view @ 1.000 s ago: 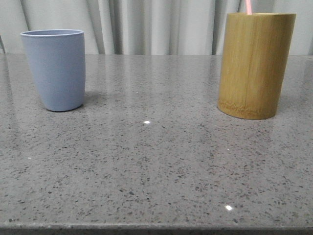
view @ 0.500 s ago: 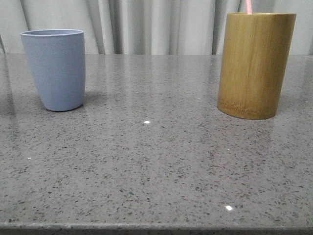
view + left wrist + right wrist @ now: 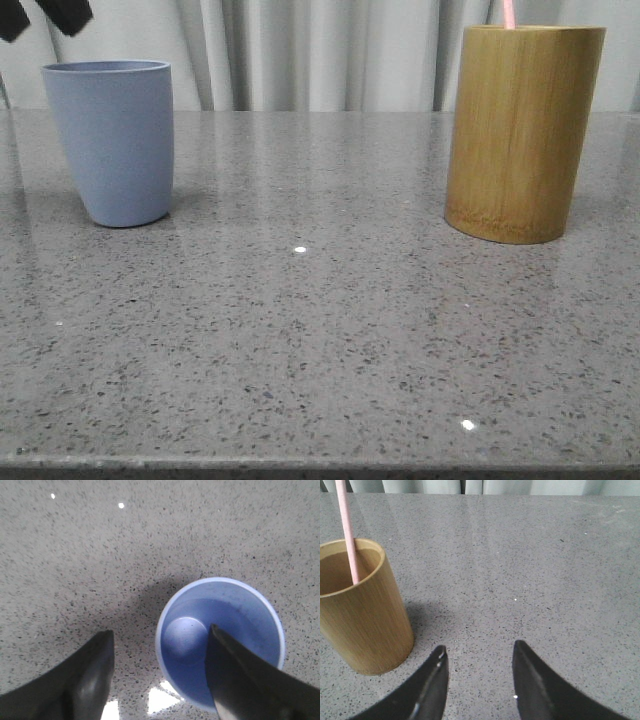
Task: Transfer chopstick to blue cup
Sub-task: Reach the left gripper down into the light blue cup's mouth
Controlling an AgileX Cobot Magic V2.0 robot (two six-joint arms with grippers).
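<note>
The chopstick (image 3: 347, 535) stands in the bamboo holder (image 3: 522, 130) — both grippers spread and holding nothing, the left gripper (image 3: 160, 637) above the blue cup (image 3: 112, 140).

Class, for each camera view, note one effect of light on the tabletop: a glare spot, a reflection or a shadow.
Front view: small glare dots on the table. Left wrist view: the blue cup casts a soft shadow. Right wrist view: the bamboo holder throws a shadow toward the open right gripper.

- The left gripper (image 3: 160, 645) is held high above the far left part of the table, fingers spread apart and pointed down.
- The right gripper (image 3: 479, 652) is held low, its fingers parted, nothing between them.
</note>
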